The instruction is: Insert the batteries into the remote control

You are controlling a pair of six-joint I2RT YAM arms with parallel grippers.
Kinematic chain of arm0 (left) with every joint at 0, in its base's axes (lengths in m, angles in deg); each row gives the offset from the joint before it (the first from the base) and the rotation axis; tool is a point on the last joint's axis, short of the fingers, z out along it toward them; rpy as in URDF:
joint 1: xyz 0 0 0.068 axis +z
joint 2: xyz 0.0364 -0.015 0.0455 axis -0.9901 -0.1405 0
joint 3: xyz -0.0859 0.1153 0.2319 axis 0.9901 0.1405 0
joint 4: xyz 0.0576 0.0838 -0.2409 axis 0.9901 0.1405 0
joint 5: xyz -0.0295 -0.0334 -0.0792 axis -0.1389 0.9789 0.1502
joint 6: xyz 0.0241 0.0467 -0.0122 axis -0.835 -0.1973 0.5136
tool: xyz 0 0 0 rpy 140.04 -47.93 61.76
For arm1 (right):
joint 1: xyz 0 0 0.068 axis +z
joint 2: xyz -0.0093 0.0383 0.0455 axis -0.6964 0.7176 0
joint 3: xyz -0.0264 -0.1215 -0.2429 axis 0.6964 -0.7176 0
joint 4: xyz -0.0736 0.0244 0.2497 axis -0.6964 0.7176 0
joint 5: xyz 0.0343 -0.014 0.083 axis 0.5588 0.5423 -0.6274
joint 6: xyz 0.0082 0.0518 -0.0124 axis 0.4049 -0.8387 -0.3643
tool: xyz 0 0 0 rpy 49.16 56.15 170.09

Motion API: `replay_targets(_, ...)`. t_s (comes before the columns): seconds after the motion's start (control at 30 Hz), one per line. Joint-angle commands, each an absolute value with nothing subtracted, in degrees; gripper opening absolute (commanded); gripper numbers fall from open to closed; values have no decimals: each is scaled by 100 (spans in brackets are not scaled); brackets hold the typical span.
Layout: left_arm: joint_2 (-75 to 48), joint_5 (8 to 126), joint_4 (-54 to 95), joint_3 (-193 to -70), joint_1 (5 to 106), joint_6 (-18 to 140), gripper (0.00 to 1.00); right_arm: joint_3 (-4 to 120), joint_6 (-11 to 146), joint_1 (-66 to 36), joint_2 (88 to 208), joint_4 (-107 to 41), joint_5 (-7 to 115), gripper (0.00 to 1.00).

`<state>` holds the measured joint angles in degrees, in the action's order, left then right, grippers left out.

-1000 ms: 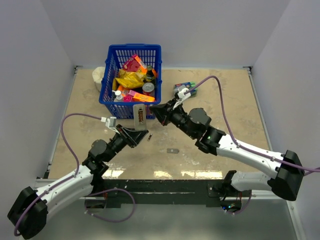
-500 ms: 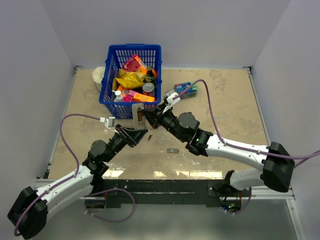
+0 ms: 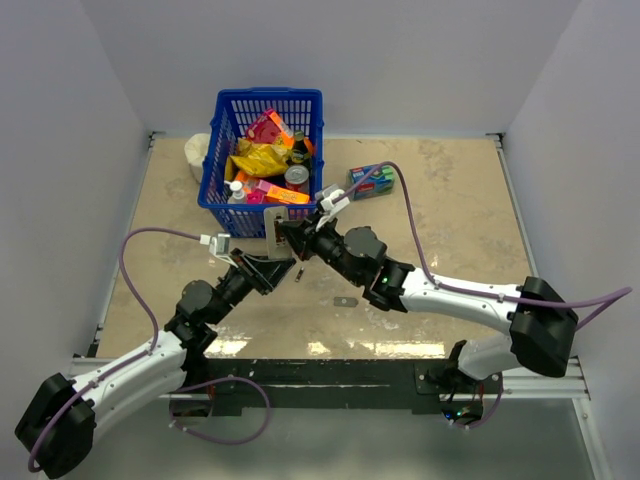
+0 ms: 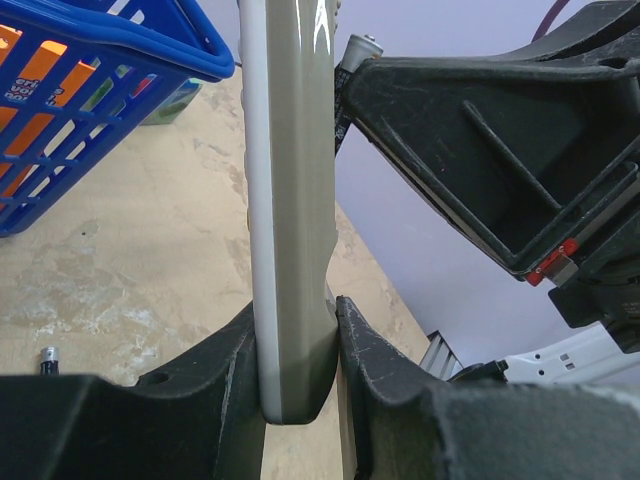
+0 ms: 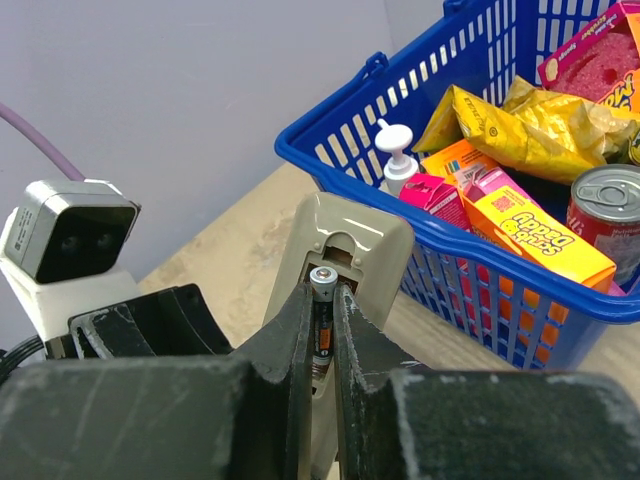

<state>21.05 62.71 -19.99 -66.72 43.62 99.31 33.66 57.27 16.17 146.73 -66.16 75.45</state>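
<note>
now the left gripper (image 4: 296, 345), nearer the near edge of the table (image 3: 450, 230), is clamping the upright remote control (image 4: 290, 180) by its lower end, while beyond it the right gripper (image 5: 322, 312) is pinching a battery (image 5: 323, 288), lengthwise with the remote, at its open compartment (image 5: 343, 248).

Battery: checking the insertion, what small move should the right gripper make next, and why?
Probably ease the battery into the open compartment of the remote: the right gripper holds it lined up there, not visibly seated, while the left gripper clamps the remote.

Lab test cell (3 white walls (image 3: 330, 60)) enclosing a table (image 3: 450, 220).
</note>
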Motion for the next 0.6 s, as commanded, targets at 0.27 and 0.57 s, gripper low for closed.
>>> replay_targets(0.27,2136,6116,-2410,-6777,4387,9815,0,3638,5917,1685,14672,-6826,7907,13)
replay_targets(0.57,2171,6099,-2340,-6830,4387,9719,0,3743,5925,1712,14716,-6492,7986,17)
